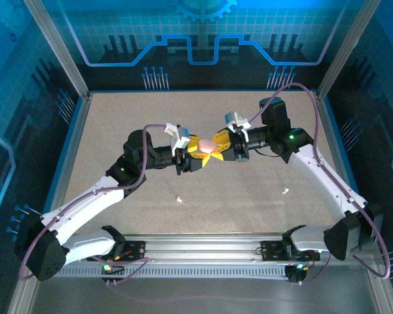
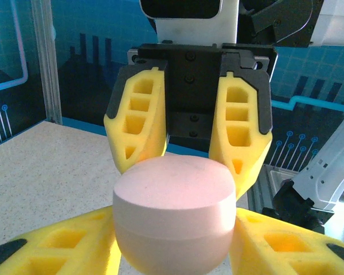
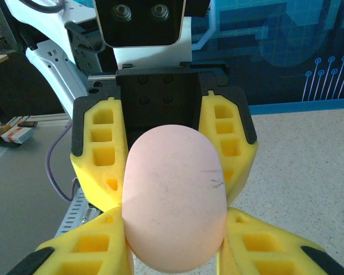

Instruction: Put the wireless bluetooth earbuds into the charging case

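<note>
Right gripper clamps pink case aloft, left gripper not yet closed on it: each part-open on opposite ends | left earbud, right earbud on table, nearward of case | likely light, hard, slick: pinch across body

No text, label, brand or number can be read. The blue backdrop carries only gear and circuit-line drawings. The pink case bears faint dark scuffs, not letters.
</note>
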Tool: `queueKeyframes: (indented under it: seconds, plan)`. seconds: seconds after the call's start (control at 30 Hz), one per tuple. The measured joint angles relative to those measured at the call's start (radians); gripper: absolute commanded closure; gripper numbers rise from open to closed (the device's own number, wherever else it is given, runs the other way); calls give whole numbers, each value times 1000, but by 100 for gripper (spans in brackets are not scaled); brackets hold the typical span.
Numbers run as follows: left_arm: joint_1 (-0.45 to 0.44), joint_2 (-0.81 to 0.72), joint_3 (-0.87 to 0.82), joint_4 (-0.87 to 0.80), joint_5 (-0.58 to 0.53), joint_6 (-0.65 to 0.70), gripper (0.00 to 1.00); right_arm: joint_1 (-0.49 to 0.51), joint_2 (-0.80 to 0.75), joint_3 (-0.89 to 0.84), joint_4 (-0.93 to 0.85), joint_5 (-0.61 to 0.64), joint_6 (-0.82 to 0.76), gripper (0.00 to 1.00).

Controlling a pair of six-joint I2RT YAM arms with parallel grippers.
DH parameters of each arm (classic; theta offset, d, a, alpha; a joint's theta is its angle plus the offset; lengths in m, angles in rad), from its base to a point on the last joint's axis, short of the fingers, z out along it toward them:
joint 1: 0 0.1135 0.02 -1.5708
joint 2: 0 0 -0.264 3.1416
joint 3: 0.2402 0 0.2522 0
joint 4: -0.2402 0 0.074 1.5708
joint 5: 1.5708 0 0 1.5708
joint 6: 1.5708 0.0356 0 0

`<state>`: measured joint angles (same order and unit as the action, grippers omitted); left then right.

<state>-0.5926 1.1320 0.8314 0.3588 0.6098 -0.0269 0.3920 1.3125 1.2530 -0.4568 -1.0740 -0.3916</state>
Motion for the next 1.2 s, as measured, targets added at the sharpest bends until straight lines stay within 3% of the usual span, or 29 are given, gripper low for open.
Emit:
queueKeyframes:
  seconds: [0.37, 0.7, 0.93, 1.2]
  plan:
    - [2, 7, 8, 2, 20, -12, 59, 0, 0, 0, -7, 0, -29, 67]
    - [6, 13, 12, -8, 37, -19, 55, 7, -6, 0, -16, 24, -47, 67]
    - [9, 18, 18, -24, 53, -19, 64, 7, -6, 0, -33, 26, -60, 66]
    - [9, 20, 19, -37, 56, -11, 69, 13, 1, 25, -77, 47, -47, 54]
